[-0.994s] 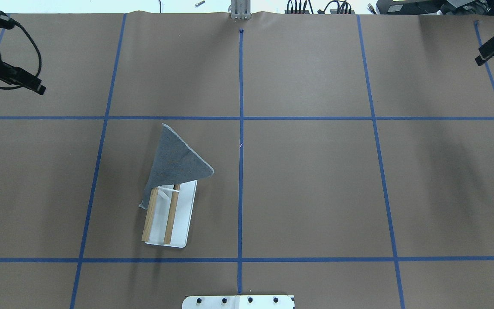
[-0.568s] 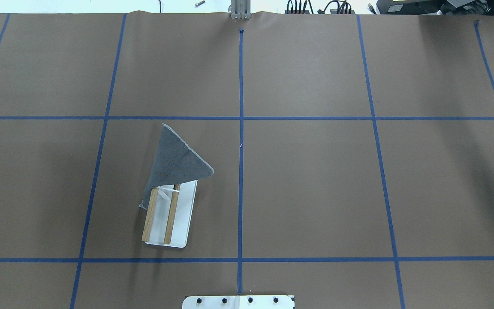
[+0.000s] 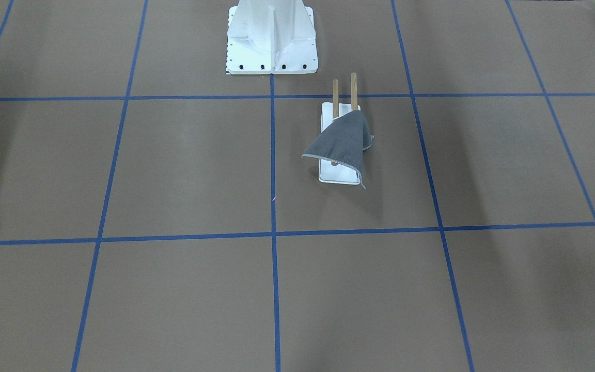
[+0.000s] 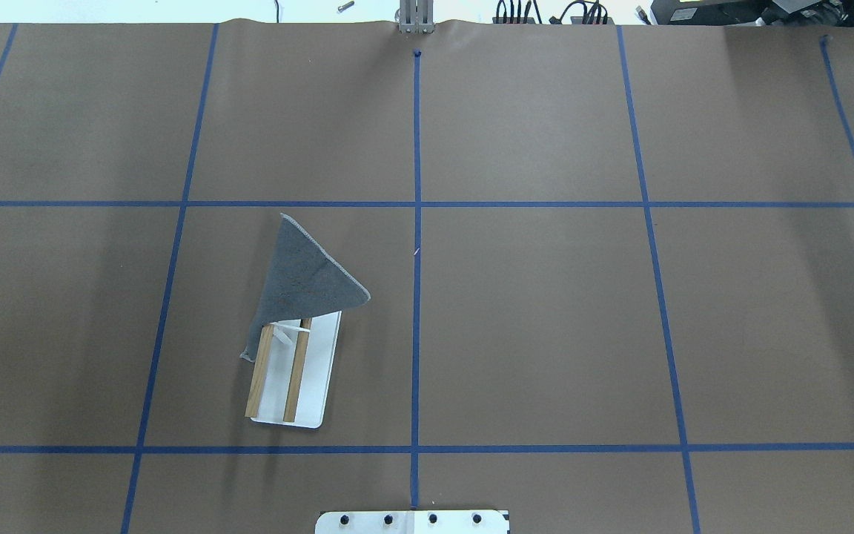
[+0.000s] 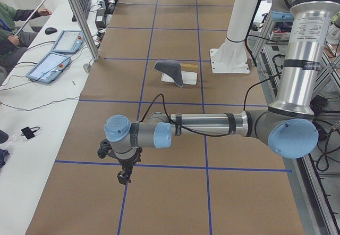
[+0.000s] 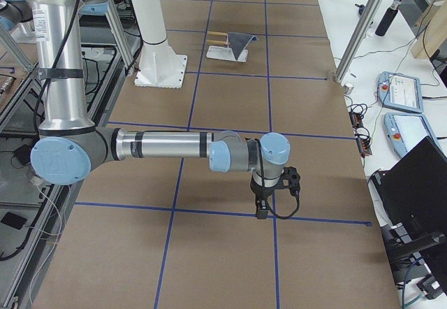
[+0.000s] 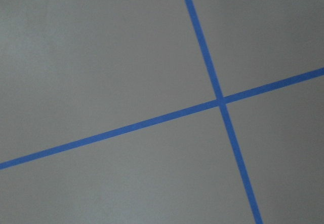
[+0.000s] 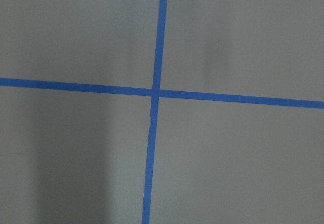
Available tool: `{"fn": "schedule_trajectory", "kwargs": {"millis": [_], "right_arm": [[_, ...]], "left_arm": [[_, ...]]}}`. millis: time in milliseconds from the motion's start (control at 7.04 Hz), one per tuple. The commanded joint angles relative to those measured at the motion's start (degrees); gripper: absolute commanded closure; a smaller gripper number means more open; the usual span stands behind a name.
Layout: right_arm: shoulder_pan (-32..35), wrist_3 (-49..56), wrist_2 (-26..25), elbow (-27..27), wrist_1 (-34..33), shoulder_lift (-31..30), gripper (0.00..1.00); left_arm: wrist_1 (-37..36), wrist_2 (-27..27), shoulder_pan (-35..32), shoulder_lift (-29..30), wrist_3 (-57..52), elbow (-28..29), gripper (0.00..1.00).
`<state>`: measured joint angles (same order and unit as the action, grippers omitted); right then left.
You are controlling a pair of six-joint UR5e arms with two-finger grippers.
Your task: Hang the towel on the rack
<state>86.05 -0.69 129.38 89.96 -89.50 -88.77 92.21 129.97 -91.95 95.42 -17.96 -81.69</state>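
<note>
The dark grey towel is draped over the far end of the rack's two wooden dowels and folds into a triangle that reaches past the rack's white base. It also shows in the front-facing view, hanging over the dowel ends. My left gripper hangs well above the table far from the rack, seen only in the exterior left view. My right gripper hangs likewise, seen only in the exterior right view. I cannot tell whether either is open or shut. Both wrist views show only brown table and blue tape.
The large white bolted pedestal stands at the robot's edge of the table, close to the rack. Blue tape lines grid the brown table. A person and tablets are at a side bench.
Both grippers showed at the overhead view's left and right edges a second ago and have since left that view. The towel and rack have not moved.
</note>
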Motion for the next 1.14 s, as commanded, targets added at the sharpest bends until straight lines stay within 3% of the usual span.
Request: {"fn": "schedule_trajectory", "kwargs": {"millis": [0,994], "right_arm": [[0.1,0.0,-0.2,2.5,0.1,-0.9,0.0],[0.1,0.0,0.0,3.4,0.1,-0.8,0.0]], "left_arm": [[0.9,2.2,-0.8,-5.0,-0.1,-5.1,0.01],[1.2,2.2,-0.7,-5.6,-0.3,-8.0,0.01]]}}
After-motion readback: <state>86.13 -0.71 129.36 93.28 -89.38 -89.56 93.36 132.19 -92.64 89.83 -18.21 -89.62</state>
